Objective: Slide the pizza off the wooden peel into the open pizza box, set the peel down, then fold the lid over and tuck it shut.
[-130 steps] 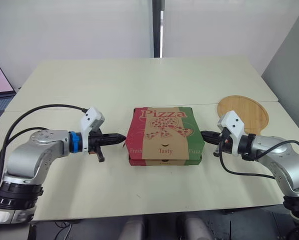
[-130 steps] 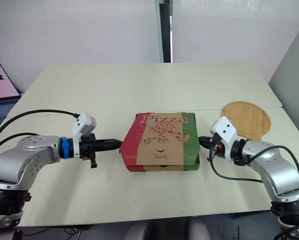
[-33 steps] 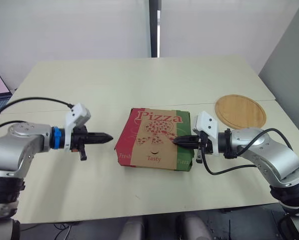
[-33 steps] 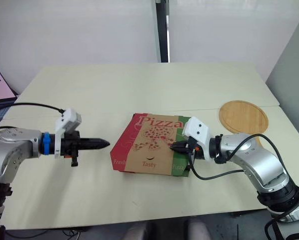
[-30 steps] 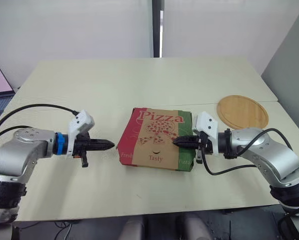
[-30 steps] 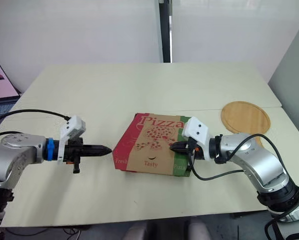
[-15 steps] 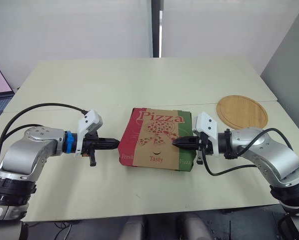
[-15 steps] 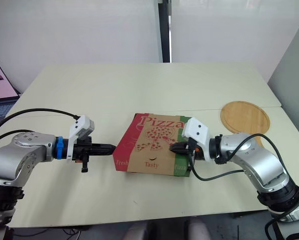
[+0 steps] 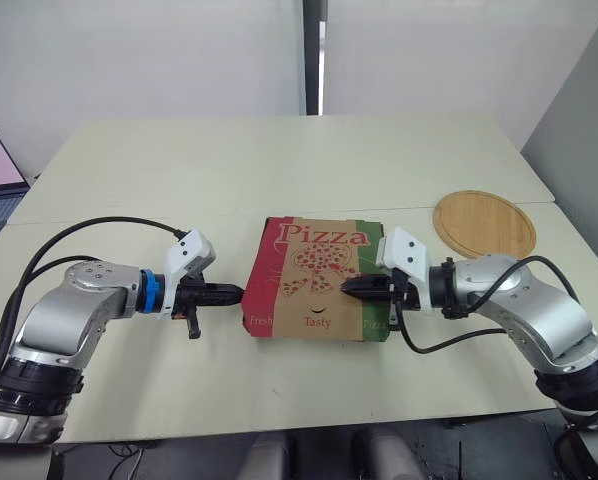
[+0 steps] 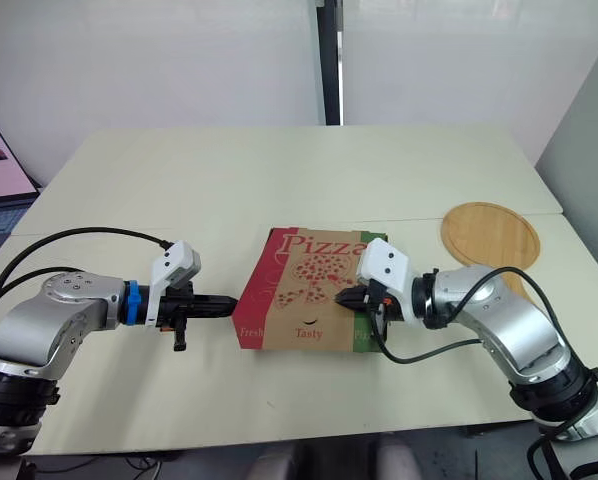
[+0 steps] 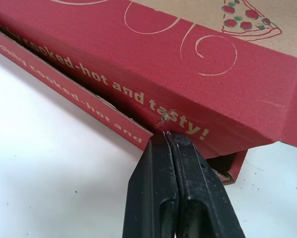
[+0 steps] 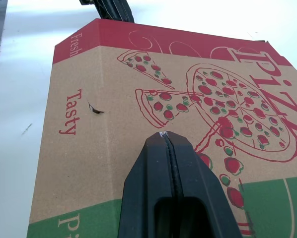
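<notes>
matt cardboard pizza box, wooden peel

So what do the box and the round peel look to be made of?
Box: cardboard, matte brown with red and green print; the folded side flaps and a small nick in the lid point that way. Peel: likely wood, light tan with a smooth, dull face; the grain is too faint to be sure.
</notes>
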Available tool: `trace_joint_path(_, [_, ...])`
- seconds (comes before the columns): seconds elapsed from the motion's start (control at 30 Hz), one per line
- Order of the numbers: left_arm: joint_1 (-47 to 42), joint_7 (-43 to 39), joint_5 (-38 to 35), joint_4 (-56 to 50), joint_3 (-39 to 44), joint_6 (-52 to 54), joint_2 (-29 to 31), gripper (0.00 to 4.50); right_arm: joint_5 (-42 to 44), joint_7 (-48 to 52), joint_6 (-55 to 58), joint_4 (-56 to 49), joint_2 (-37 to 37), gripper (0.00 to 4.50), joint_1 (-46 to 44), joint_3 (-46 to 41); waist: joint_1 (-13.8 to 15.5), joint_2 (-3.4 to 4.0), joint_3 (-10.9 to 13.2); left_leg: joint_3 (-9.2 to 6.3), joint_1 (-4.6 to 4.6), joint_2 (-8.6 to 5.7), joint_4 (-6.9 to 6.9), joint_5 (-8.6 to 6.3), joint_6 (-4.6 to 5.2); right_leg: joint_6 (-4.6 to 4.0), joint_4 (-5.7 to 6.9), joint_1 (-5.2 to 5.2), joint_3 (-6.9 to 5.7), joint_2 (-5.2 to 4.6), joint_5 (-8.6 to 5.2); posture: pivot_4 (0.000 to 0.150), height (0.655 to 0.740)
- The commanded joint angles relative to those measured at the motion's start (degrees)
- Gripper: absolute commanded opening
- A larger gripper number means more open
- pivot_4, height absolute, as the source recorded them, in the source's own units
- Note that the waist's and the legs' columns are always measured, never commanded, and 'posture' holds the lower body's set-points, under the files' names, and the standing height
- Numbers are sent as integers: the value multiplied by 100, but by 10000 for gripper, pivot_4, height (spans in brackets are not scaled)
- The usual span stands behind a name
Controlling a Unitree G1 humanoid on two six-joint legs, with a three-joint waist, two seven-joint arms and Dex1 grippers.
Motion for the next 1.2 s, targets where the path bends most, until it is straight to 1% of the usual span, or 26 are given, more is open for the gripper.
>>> trace_joint_path(0.03, [48,38,-67,-80,175,-48,-17,152,-123,10,-84,-23,24,0,-12,26,0,0,0,0,0,0,0,0,0,0,0,0,0,0,0,1500,7400])
trace_joint_path(0.1, [-9,-15,-166,-37,282,-6,29,152,-171,10,-98,-21,25,0,-4,51,0,0,0,0,0,0,0,0,0,0,0,0,0,0,0,1500,7400])
trace_joint_path(0.23, [-466,-171,-509,155,519,242,104,152,-230,27,-100,-30,40,0,9,62,7,0,0,-2,-1,1,1,0,0,0,0,0,-3,1,0,1500,7400])
trace_joint_path(0.33, [-811,-302,-658,120,464,418,86,152,-266,52,-98,-21,51,0,10,52,12,0,0,-3,-3,-1,4,0,0,0,0,1,-5,0,0,1500,7400])
trace_joint_path(0.4, [-969,-351,-531,98,266,285,20,152,-277,57,-106,-11,61,0,2,49,-5,0,0,-2,-1,-1,3,0,0,0,0,2,-4,0,0,1500,7400])
trace_joint_path(0.5, [-1141,-325,-280,167,-163,41,-305,152,-278,46,-144,8,101,0,-10,21,-6,0,0,-2,0,-1,1,1,-1,0,1,2,-4,0,0,1500,7400])
trace_joint_path(0.6, [-1212,-399,84,334,-581,-356,-508,152,-219,4,-163,-20,183,0,-25,-74,-8,0,0,0,-1,-1,3,1,-1,0,1,2,-2,0,0,1500,7400])
trace_joint_path(0.73, [-1324,-451,249,578,-720,-537,-653,152,-84,-92,-137,-127,333,0,-52,-286,-26,0,0,-2,-1,0,2,1,-2,0,2,0,-3,2,0,1500,7400])
trace_joint_path(0.83, [-1401,-512,303,690,-736,-588,-672,152,231,-55,21,-371,283,0,-40,-737,-21,0,0,-2,-2,-1,1,1,-2,0,2,-1,-3,1,0,1500,7400])
trace_joint_path(0.87, [-1428,-529,319,722,-739,-599,-677,0,325,-9,53,-465,193,3783,-8,-890,-19,0,0,-2,-2,-1,2,1,-1,0,2,-1,-3,1,0,1500,7400])
trace_joint_path(0.9, [-1457,-544,330,752,-739,-604,-685,0,417,39,89,-563,97,5430,32,-1034,-19,0,0,-1,-3,-2,2,1,-1,0,1,-1,-3,1,0,1500,7400])
trace_joint_path(0.93, [-1489,-554,341,777,-738,-601,-696,0,557,104,157,-680,-15,8416,83,-1183,-17,0,0,-2,-3,-3,2,1,-2,0,1,0,-3,0,0,1500,7400])
trace_joint_path(1.07, [-1602,-585,381,844,-733,-592,-735,0,1227,538,504,-1259,-676,21667,389,-1656,2,0,0,-6,-6,-2,3,0,0,0,-1,1,-7,0,0,1500,7400])
trace_joint_path(1.13, [-1650,-605,390,868,-734,-580,-744,0,1310,681,500,-1504,-1000,28173,583,-1723,6,-1,0,-7,-8,-2,4,0,1,0,-1,2,-8,0,0,1500,7400])
trace_joint_path(1.2, [-1693,-637,394,877,-735,-571,-742,0,1017,716,234,-1690,-1313,35239,794,-1587,3,-1,0,-7,-7,-2,5,0,1,0,-2,4,-9,0,0,1500,7400])
